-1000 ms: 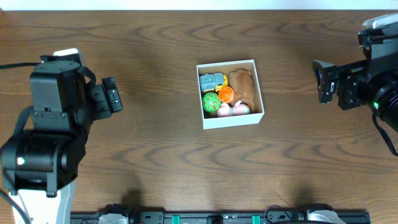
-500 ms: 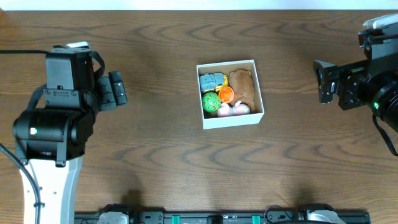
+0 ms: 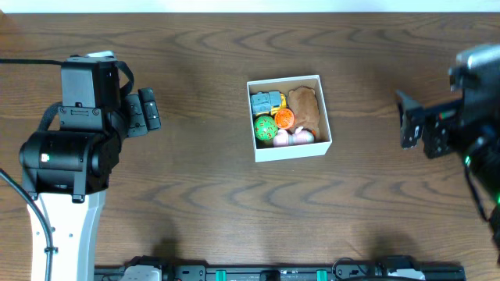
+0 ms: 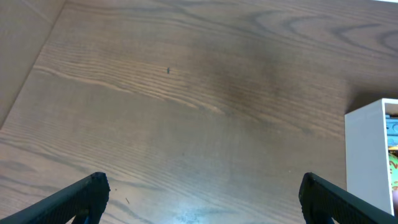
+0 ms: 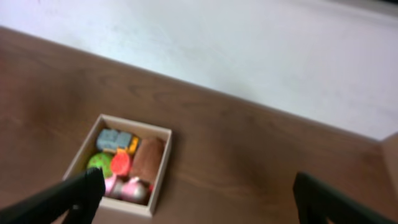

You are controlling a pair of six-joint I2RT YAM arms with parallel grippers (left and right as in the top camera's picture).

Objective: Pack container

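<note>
container (image 3: 291,149) on worktop (image 3: 203,195), between the two end effectors, toys (image 3: 281,119) inside | left end effector (image 3: 145,114) fingers apart, empty; right end effector (image 3: 407,121) likewise | likely reason: packing looks finished, so neither holds anything; both stand clear

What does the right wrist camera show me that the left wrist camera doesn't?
Only the right wrist view shows the container whole, with its contents: a brown plush, a blue toy, a green ball, an orange piece and pink pieces, plus the white wall beyond the table. Only the left wrist view shows the container's white outer side close up at the frame's right edge. Both show the wood-grain tabletop and their own claw, the left claw and the right claw, each spread wide with nothing between its fingers.
</note>
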